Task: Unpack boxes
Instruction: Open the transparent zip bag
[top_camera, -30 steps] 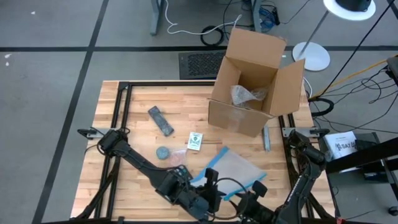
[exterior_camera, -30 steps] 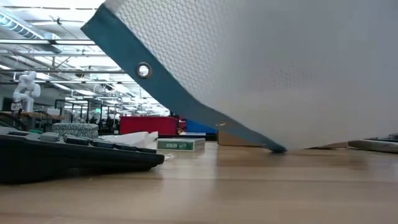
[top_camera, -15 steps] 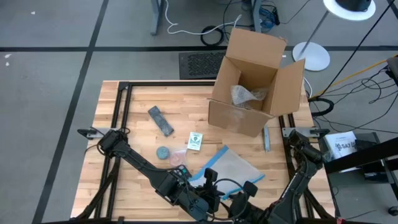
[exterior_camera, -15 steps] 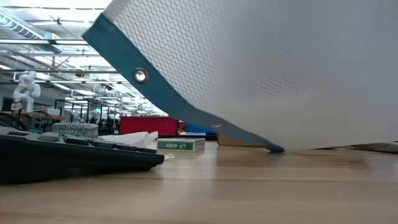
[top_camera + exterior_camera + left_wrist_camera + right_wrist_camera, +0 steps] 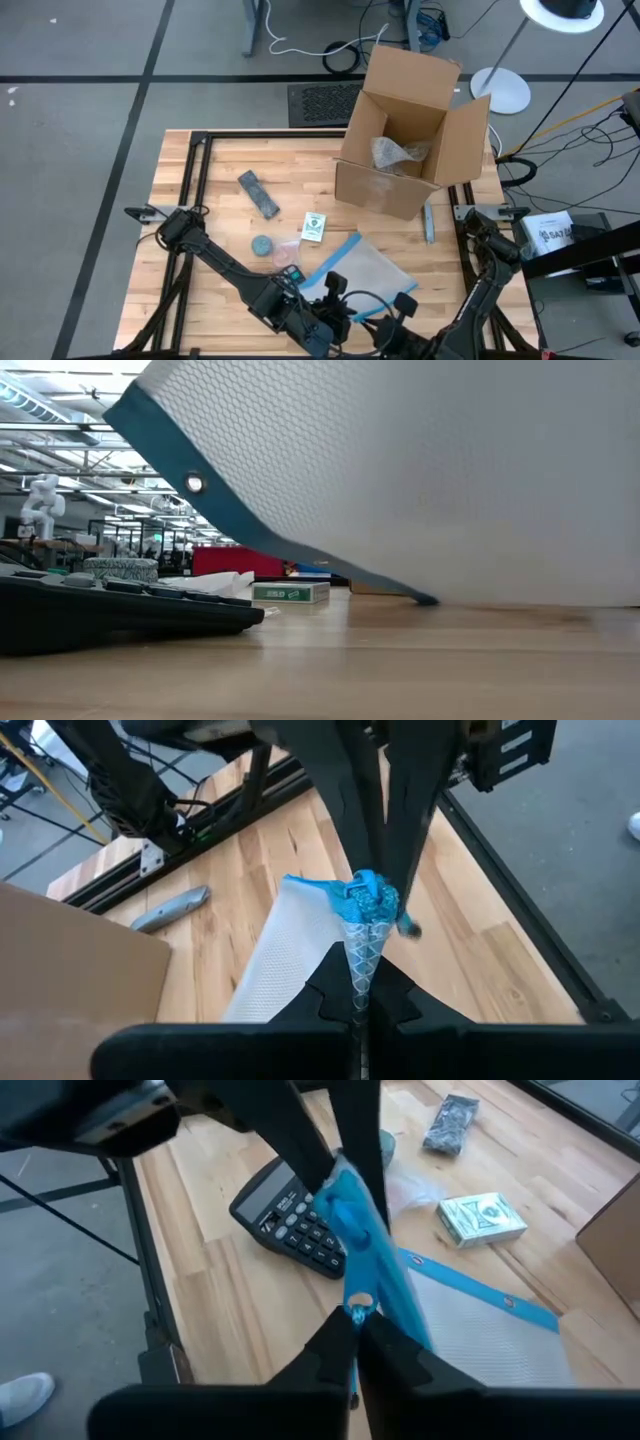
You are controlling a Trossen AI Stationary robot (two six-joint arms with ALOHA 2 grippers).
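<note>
Since a second ago the right gripper (image 5: 352,1312) has snapped shut on the blue-edged pouch (image 5: 368,275), and the pouch has slid toward the left arm's side of the near table edge. Both grippers now pinch its bunched blue corner: the left gripper (image 5: 366,982) has its fingers pressed together on the crumpled blue hem, and the right one is clamped on the blue strip by the eyelet. With two grips on one limp corner, I judge the safe way is to move both wrists together, lifting slowly so the mesh doesn't tear or drag across the calculator (image 5: 292,1218) lying just beside it. Moving outward I count one calculator, one green card pack (image 5: 314,227), one pale clear wrapper (image 5: 287,249) and one small round tin (image 5: 262,244) just beside it, one dark flat packet (image 5: 258,193), and one utility knife (image 5: 428,222) by the right rail. At the far edge of the table stands the single cardboard box (image 5: 412,135), flaps open, with one crumpled plastic bag (image 5: 396,152) inside it, well apart from both grippers.
</note>
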